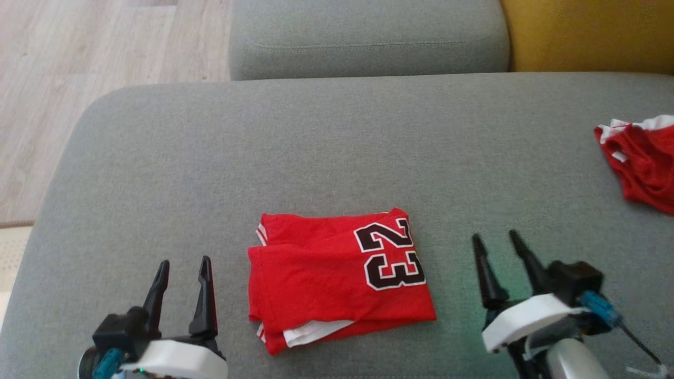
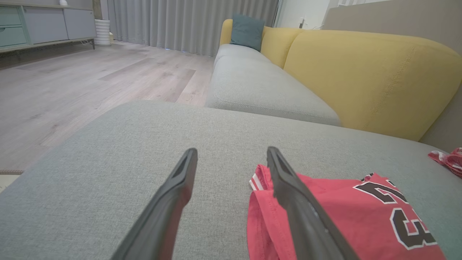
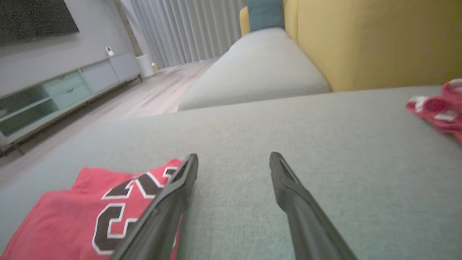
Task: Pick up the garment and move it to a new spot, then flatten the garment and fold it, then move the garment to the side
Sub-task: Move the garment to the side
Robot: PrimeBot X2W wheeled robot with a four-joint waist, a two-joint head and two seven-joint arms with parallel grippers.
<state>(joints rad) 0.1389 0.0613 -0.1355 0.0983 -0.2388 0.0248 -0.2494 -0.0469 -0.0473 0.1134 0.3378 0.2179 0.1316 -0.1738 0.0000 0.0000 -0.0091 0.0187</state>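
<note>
your left fingers (image 1: 204,295) and right fingers (image 1: 486,276) both stand apart, holding nothing, low over the grey seat (image 1: 316,158). the folded red garment (image 1: 316,284) lies flat on the seat between them, touching neither, its numerals toward the right fingers. farther off to the right, another red cloth (image 1: 645,168) lies crumpled.

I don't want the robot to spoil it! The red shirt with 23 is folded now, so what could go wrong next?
1. The folded shirt has loose layers, with a white edge poking out in front; pinching only the top layer could unfold it.
2. A crumpled red garment lies far to the right; moving the shirt there might tangle them.
</note>
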